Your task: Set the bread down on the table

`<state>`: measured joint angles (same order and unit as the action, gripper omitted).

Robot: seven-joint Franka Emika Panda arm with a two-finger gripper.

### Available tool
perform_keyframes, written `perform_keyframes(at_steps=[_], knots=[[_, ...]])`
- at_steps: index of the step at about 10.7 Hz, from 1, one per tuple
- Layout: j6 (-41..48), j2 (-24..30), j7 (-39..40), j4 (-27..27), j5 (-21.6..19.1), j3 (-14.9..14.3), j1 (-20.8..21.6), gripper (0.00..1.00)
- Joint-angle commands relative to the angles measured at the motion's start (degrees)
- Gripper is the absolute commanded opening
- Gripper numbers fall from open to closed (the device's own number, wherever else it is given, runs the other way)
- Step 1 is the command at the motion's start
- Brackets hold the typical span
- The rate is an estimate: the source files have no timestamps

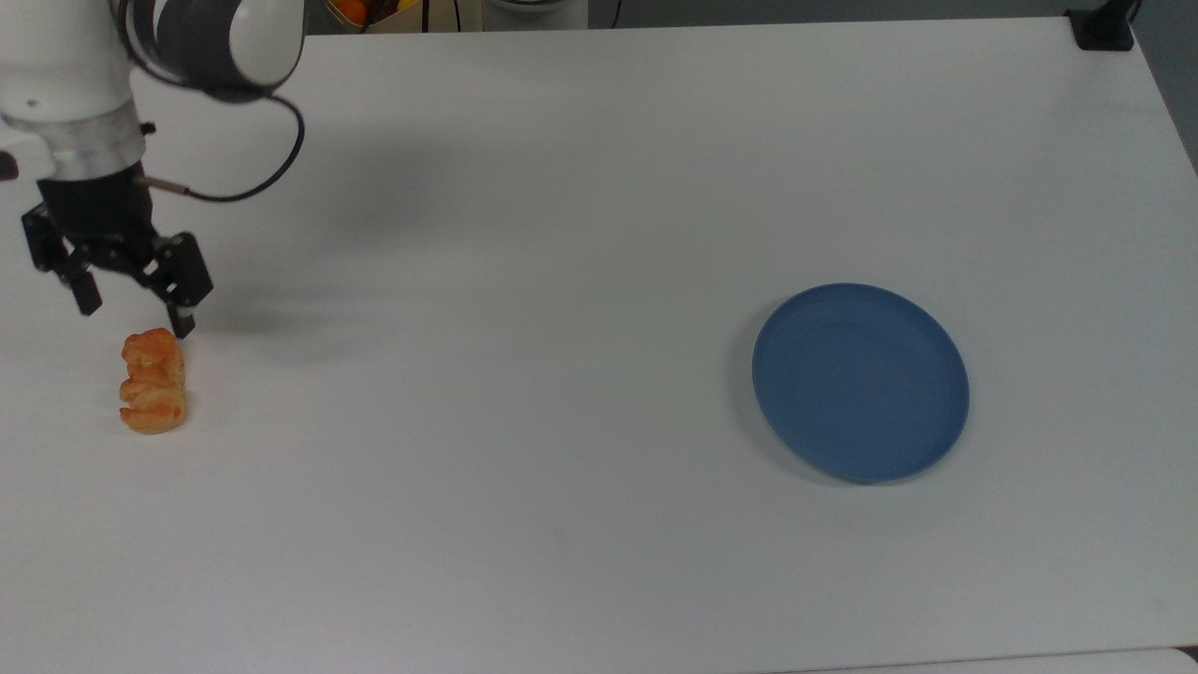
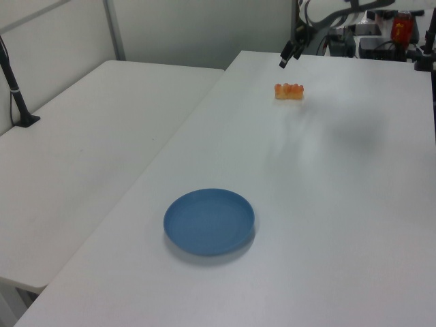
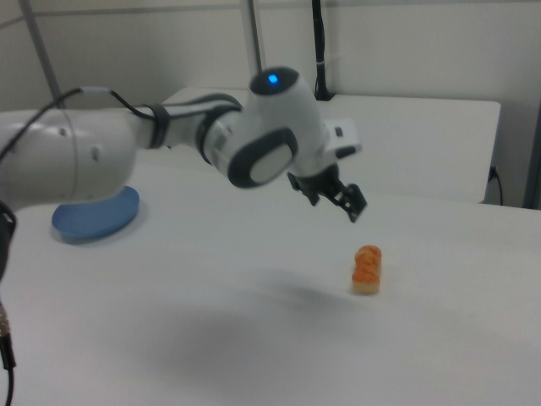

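Note:
The bread, a small orange-golden roll, lies alone on the white table near the top view's left edge; it is also in the left view and the right view. My gripper hangs open above it, fingers spread and holding nothing. In the right view the gripper is clearly raised off the table, up and to the left of the bread. In the left view the gripper hovers over the table's far end.
A round blue plate with nothing on it sits on the top view's right half, far from the bread. A black clamp stands at the far right corner. A second white table adjoins on the left view's left.

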<state>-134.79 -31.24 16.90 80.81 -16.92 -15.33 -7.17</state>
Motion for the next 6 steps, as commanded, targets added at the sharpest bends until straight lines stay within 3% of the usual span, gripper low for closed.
perform_keyframes(at_steps=[1,3,6], knots=[[15.6,12.5,-11.9,5.8,9.9,0.6,4.9,1.00],[23.7,19.3,-14.8,7.5,11.6,3.8,5.7,1.00],[31.9,28.8,-21.8,14.9,16.1,12.6,5.8,1.00]])
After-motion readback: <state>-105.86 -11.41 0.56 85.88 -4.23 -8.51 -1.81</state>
